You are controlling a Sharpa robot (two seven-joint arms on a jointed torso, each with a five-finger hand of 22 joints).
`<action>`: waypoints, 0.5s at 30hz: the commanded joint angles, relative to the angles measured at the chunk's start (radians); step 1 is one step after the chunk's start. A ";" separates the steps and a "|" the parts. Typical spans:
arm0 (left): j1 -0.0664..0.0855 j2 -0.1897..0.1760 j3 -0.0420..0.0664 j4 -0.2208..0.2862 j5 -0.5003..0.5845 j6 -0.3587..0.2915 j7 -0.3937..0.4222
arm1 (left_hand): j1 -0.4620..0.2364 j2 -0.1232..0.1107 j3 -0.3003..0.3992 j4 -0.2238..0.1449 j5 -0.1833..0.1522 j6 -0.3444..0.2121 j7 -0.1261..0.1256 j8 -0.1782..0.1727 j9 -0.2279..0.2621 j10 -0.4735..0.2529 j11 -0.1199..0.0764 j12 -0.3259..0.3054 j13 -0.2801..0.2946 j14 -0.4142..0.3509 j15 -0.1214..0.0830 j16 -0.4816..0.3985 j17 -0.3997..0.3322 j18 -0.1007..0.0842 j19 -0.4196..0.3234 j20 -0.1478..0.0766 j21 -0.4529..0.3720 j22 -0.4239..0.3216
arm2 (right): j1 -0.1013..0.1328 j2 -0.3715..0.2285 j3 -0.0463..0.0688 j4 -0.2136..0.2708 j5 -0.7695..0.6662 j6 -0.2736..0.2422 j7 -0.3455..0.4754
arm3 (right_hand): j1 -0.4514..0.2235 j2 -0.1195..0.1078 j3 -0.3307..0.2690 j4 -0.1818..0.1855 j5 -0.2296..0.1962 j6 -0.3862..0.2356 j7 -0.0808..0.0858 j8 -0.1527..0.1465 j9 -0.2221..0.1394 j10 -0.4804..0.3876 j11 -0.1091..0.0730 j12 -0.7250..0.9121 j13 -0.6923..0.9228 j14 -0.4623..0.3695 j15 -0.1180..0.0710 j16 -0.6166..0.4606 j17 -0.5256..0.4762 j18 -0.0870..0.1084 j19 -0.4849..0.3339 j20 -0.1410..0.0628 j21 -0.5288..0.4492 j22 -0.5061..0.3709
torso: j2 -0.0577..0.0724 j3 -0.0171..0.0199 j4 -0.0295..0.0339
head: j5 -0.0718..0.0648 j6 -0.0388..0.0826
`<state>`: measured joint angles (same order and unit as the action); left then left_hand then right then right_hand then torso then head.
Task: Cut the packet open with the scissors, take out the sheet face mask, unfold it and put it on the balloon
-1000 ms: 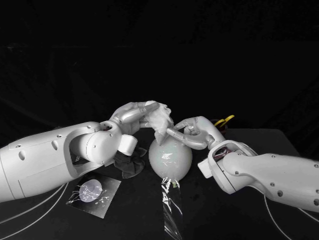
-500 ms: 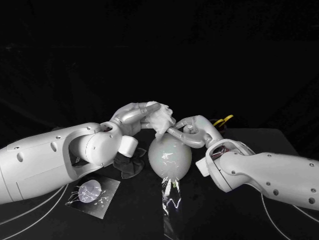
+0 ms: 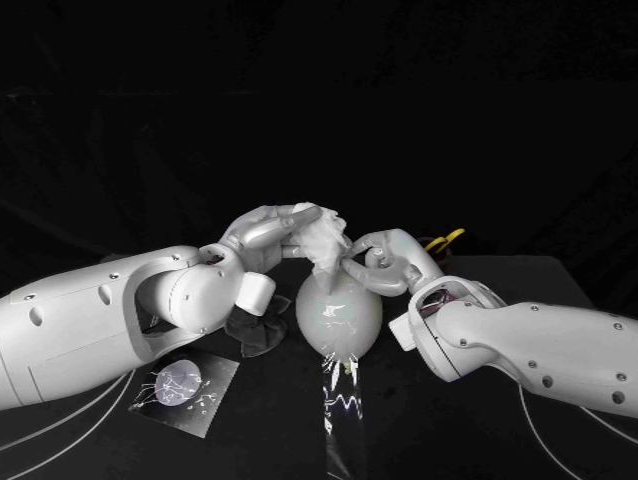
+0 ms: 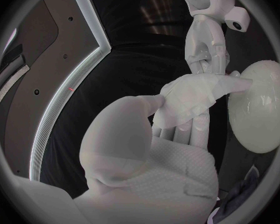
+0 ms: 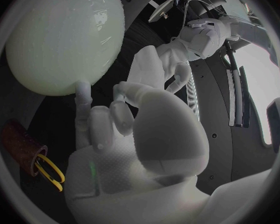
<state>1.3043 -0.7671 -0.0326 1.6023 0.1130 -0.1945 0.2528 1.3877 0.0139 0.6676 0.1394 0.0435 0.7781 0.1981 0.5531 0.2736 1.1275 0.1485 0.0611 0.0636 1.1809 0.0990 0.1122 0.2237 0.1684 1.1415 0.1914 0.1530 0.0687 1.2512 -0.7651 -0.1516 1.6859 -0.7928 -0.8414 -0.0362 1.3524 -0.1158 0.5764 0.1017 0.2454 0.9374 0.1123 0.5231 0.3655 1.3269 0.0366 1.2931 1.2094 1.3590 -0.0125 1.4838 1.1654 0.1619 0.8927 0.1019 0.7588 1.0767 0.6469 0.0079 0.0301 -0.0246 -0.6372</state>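
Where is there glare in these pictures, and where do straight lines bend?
Head view: black surroundings, bright glints on the balloon and the clear strip below it. Left wrist view: fisheye, long edges curve; the sheet face mask on the left hand shows no glare. Right wrist view: speckled highlights on the balloon.

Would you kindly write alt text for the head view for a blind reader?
Two white robot arms meet over a pale balloon: the left hand holds a white sheet mask at its top, the right hand touches the balloon. A packet lies on the black table.
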 commanded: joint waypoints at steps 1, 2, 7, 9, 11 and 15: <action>0.002 0.001 0.002 0.000 0.004 0.016 0.015 | -0.007 0.006 -0.002 0.003 0.006 0.007 0.015 0.003 0.001 0.002 0.004 0.002 -0.001 0.003 -0.002 0.001 0.001 0.015 0.002 -0.001 0.001 0.000 | 0.000 0.000 0.001 -0.001 0.011 -0.005 0.011 | 0.005 0.004 0.073 -0.051 0.007 0.012 -0.002 0.023 0.011 0.031 -0.003 0.029 0.036 0.023 -0.004 0.013 0.031 0.019 0.000 -0.004 0.030 0.028 | 0.000 -0.0004 -0.0003 | -0.001 -0.001; 0.002 0.001 0.002 -0.003 0.004 0.015 0.017 | -0.007 0.006 -0.002 0.003 0.006 0.007 0.015 0.003 0.001 0.002 0.004 0.002 -0.001 0.003 -0.002 0.001 0.001 0.015 0.002 -0.001 0.001 0.000 | 0.000 -0.002 0.001 -0.001 0.012 -0.004 0.010 | -0.015 0.007 0.122 -0.084 0.003 0.023 -0.003 0.030 0.011 0.047 -0.005 0.043 0.054 0.040 -0.005 0.021 0.058 0.019 -0.002 -0.009 0.062 0.058 | 0.000 -0.0003 -0.0001 | -0.001 -0.002; 0.002 -0.001 0.002 -0.012 0.005 0.010 0.028 | -0.007 0.006 -0.002 0.003 0.006 0.007 0.015 0.003 0.001 0.002 0.004 0.002 -0.001 0.004 -0.002 0.001 0.001 0.016 0.002 -0.001 0.001 0.000 | 0.001 -0.016 0.001 -0.002 -0.001 0.007 -0.009 | -0.052 0.005 0.168 -0.136 0.022 0.034 -0.008 0.036 0.010 0.064 -0.007 0.056 0.073 0.059 -0.010 0.030 0.090 0.019 -0.012 -0.013 0.108 0.103 | -0.001 -0.0004 0.0003 | -0.001 -0.002; 0.004 -0.002 0.003 -0.015 0.005 0.010 0.032 | -0.007 0.006 -0.002 0.003 0.006 0.007 0.015 0.003 0.001 0.002 0.004 0.002 -0.001 0.004 -0.002 0.001 0.001 0.016 0.002 -0.001 0.001 0.000 | 0.001 -0.024 0.001 0.000 -0.005 0.015 -0.015 | -0.068 0.008 0.178 -0.150 0.019 0.035 -0.008 0.037 0.009 0.066 -0.008 0.057 0.076 0.060 -0.011 0.032 0.093 0.018 -0.017 -0.013 0.120 0.116 | 0.000 -0.0003 -0.0001 | 0.000 -0.002; 0.006 -0.003 0.004 -0.017 0.006 0.010 0.035 | -0.007 0.006 -0.001 0.003 0.006 0.008 0.015 0.003 0.001 0.002 0.003 0.002 -0.001 0.005 -0.002 0.002 0.001 0.016 0.003 -0.001 0.002 0.000 | 0.001 -0.032 0.001 0.002 -0.004 0.021 -0.015 | -0.076 0.010 0.182 -0.157 0.013 0.034 -0.008 0.037 0.009 0.065 -0.007 0.055 0.074 0.058 -0.011 0.031 0.089 0.018 -0.020 -0.013 0.125 0.122 | -0.001 -0.0004 -0.0005 | 0.000 -0.002; 0.011 -0.004 0.005 -0.023 0.006 0.011 0.038 | -0.007 0.006 -0.001 0.003 0.006 0.008 0.015 0.003 0.001 0.002 0.003 0.002 -0.001 0.005 -0.002 0.002 0.001 0.016 0.003 -0.001 0.002 0.000 | 0.002 -0.053 0.001 0.012 0.014 0.041 0.007 | -0.099 0.002 0.178 -0.164 0.029 0.023 -0.003 0.036 0.009 0.044 -0.003 0.031 0.049 0.039 -0.007 0.023 0.056 0.017 -0.030 -0.010 0.125 0.127 | -0.001 0.0004 -0.0003 | 0.001 -0.001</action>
<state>1.3126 -0.7719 -0.0296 1.5796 0.1136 -0.1952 0.2658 1.3877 0.0139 0.6676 0.1394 0.0459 0.7805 0.2004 0.5522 0.2731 1.1275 0.1485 0.0611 0.0635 1.1809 0.0991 0.1122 0.2236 0.1730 1.1415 0.1913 0.1530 0.0687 1.2526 -0.8141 -0.1517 1.6933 -0.7849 -0.8341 -0.0446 1.2579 -0.1137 0.7529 -0.0570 0.2694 0.9668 0.1117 0.5576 0.3742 1.3715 0.0371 1.3220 1.2579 1.4002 -0.0175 1.5102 1.2206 0.1593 0.8652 0.0937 0.8803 1.2019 0.6463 0.0076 0.0297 -0.0244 -0.6392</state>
